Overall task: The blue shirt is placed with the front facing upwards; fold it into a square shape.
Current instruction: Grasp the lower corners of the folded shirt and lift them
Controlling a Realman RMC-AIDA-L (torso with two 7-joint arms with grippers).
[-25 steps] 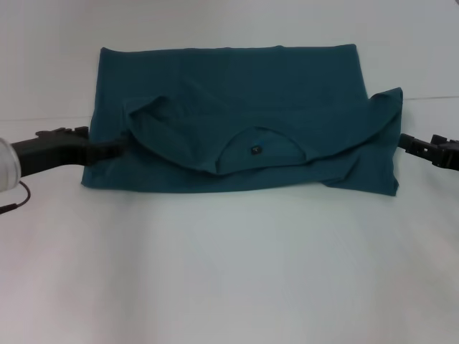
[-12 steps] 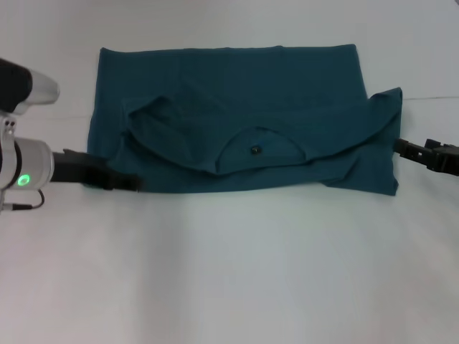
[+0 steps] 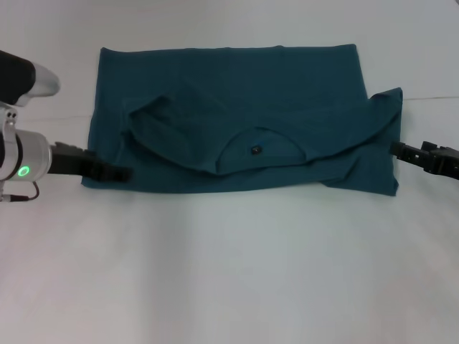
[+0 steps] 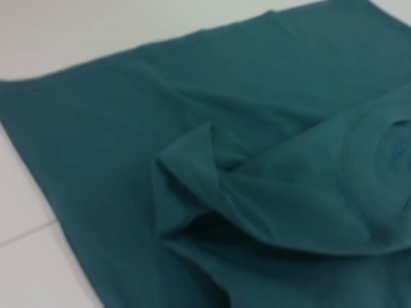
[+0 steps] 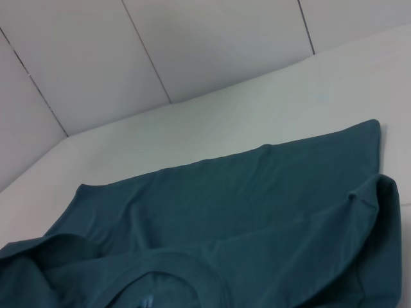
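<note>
Left gripper (image 3: pixel 118 173) sits low at the shirt's left edge, near the front corner, its tips on or just over the hem; whether it is parted or pinched I cannot tell from here. The shirt (image 3: pixel 237 93) lies flat on the table (image 3: pixel 229 272), already doubled into a wide band, neckline (image 3: pixel 259 150) and tag showing on the upper layer near the front edge, with one sleeve (image 3: pixel 154 118) folded in on the left and a looser flap bulging at the right. The left wrist view shows that sleeve puckered into a raised ridge (image 4: pixel 205 173), not lying smooth. Over on the right, the right gripper (image 3: pixel 409 152) hovers just beside the right edge, close to the cloth but not clearly touching it; its fingers I can't read either.

The band looks ready for its ends to come inward. To do that cleanly, my judgement is each gripper should catch every layer at its end, not just the top sheet, lift only enough to clear, and carry toward the middle evenly so the edges line up. That puckered sleeve could drag or bunch; the loose right flap may slip out if grabbed shallow.
</note>
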